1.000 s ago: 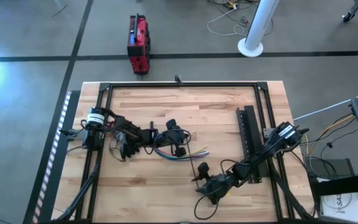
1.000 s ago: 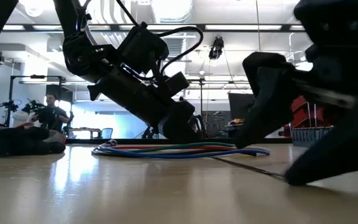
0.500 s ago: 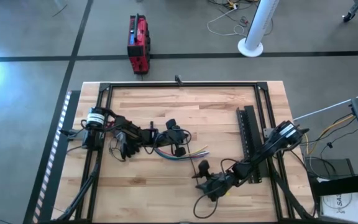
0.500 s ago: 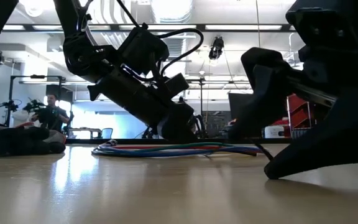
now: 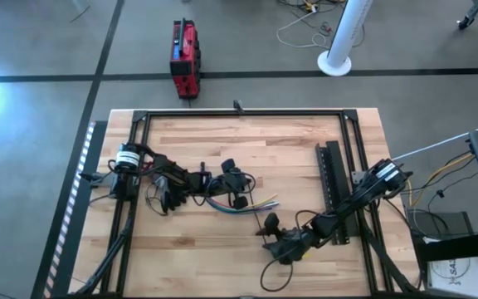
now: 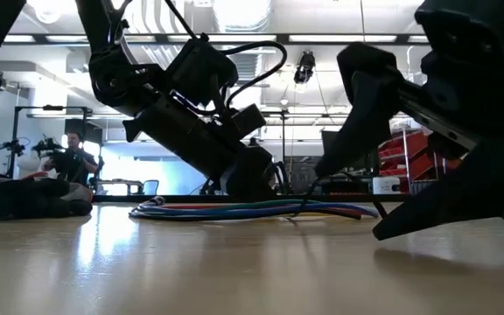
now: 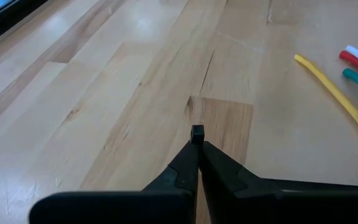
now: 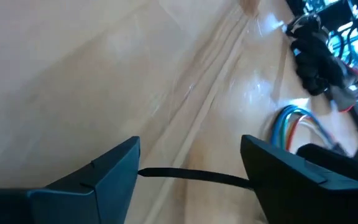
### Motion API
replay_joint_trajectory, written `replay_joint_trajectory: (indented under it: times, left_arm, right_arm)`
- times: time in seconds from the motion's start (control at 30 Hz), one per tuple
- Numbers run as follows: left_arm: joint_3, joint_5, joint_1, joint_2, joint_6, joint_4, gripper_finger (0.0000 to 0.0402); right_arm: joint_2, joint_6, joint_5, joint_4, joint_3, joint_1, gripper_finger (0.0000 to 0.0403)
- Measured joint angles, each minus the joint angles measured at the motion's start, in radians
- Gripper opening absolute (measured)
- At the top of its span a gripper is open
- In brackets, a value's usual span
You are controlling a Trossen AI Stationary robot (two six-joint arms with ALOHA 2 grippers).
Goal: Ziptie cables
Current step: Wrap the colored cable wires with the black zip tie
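The cables (image 5: 231, 205) lie in a curve at mid-table, with their yellow, red and green free ends (image 7: 337, 93) on the wood. My left gripper (image 5: 237, 189) stands over the bundle, shut, and a tiny black piece (image 7: 196, 131) shows at its tips. Nearer the front edge, my right gripper (image 5: 274, 238) is open. The thin black ziptie (image 8: 191, 177) spans the gap between its fingers. In the low view the ziptie (image 6: 309, 197) slants down from the farther finger toward the table beside the cables (image 6: 252, 210). My left gripper points down beside the cables; its own body hides the tips in the high view, but the left wrist view shows them clear of the cables. My right gripper has the ziptie bridging its open fingers, meeting one finger (image 8: 126, 171) and the other (image 8: 260, 180). The ziptie lies along the gap, not pinched flat. Its upper part is off the table.
A long black perforated bar (image 5: 332, 178) lies right of centre, next to my right arm. Black frame rails (image 5: 239, 112) border the tabletop. Bare wood lies at the far middle and the near left. A person (image 6: 68, 162) sits in the room behind.
My right gripper has risen and shifted a little toward the cables. The ziptie lay flat on the table a second ago. It has come up with the gripper and now slants down from the farther finger.
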Motion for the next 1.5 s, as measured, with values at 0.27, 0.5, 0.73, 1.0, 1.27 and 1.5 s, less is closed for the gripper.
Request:
replay_joint_trajectory:
  times: [0.27,0.5,0.73,1.0,1.27,1.5]
  left_arm:
    - [0.0,0.002,0.0,0.0,0.0,-0.005,0.0]
    - [0.0,0.002,-0.001,0.0,0.0,-0.005,0.0]
    - [0.0,0.001,-0.001,0.0,0.0,-0.004,0.0]
    - [0.0,0.001,-0.001,0.0,0.0,-0.004,0.0]
    - [0.0,0.001,-0.001,0.0,0.0,-0.003,0.0]
    - [0.0,0.001,-0.001,0.0,0.0,-0.003,0.0]
  right_arm:
    - [-0.007,-0.156,0.046,-0.048,0.012,0.001,0.0303]
    - [-0.01,-0.316,0.058,-0.074,0.013,0.001,0.0306]
    - [-0.009,-0.497,0.102,-0.081,0.012,-0.003,0.0294]
    - [-0.009,-0.649,0.116,-0.081,0.011,-0.021,0.0308]
    - [-0.008,-0.766,0.145,-0.079,0.011,-0.03,0.0314]
    - [-0.007,-0.684,0.1,-0.087,0.01,-0.039,0.031]
